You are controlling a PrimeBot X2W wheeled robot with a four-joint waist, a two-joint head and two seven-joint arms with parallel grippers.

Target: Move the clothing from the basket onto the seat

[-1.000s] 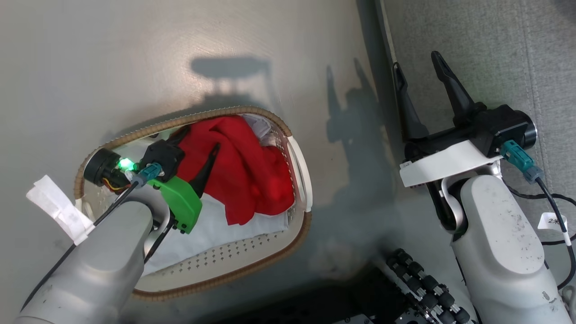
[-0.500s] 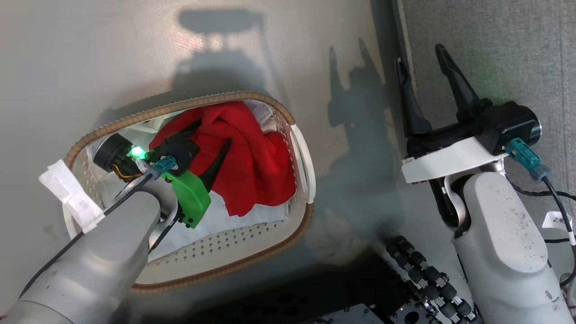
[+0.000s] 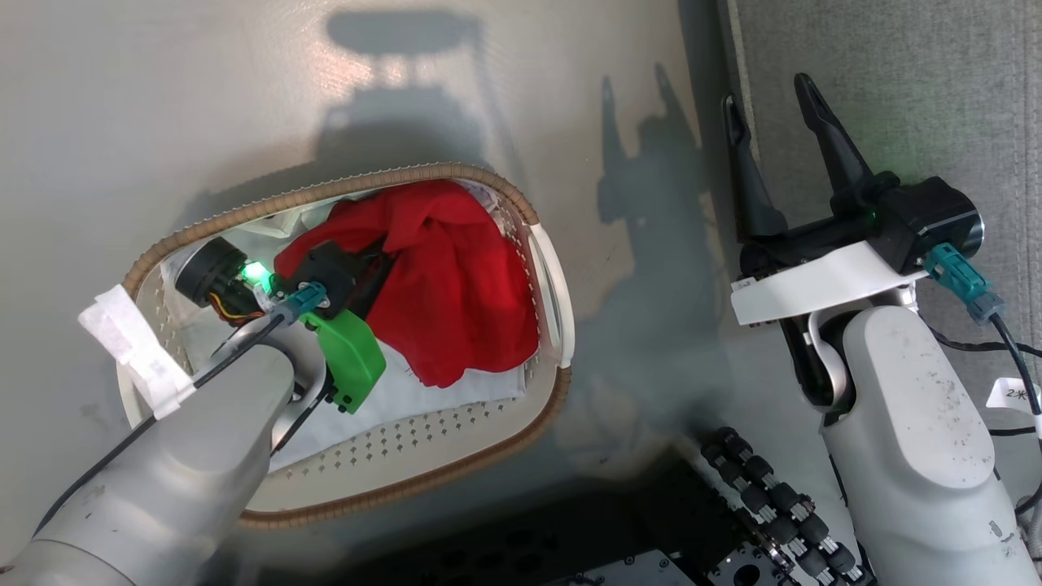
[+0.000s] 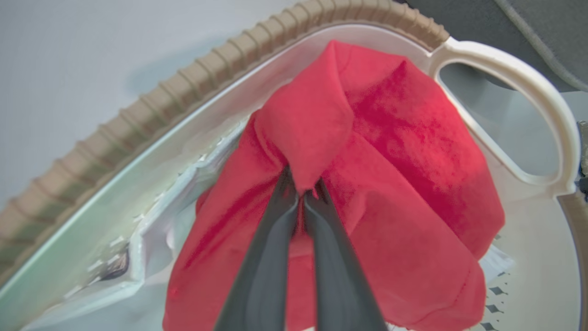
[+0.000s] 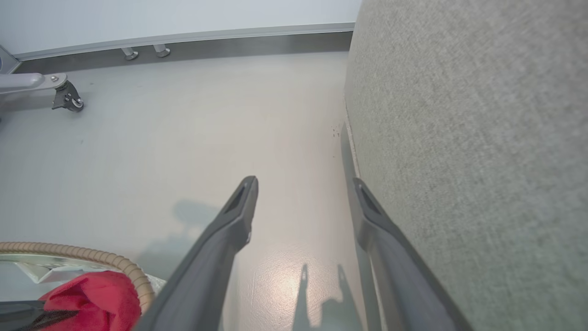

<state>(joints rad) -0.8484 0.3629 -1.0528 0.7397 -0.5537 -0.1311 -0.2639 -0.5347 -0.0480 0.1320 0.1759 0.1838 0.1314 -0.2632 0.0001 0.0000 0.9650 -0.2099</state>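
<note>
Head cam: looks steeply down on basket [image 3: 423,439], floor [image 3: 244,98] and seat [image 3: 895,81] edge. Left wrist cam: very close on clothing [image 4: 390,138] inside basket. Right wrist cam: low along floor; basket rim shared.

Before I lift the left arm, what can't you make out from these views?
- Left wrist view: how much fabric the left gripper holds; folds of the clothing cover its tips.
- Head and left wrist views: one garment or several; the pile is bunched.
- Head view: the floor of the basket, under the pile and the white liner.
- Head and right wrist views: the far end of the seat, cut off by the picture edges.
</note>
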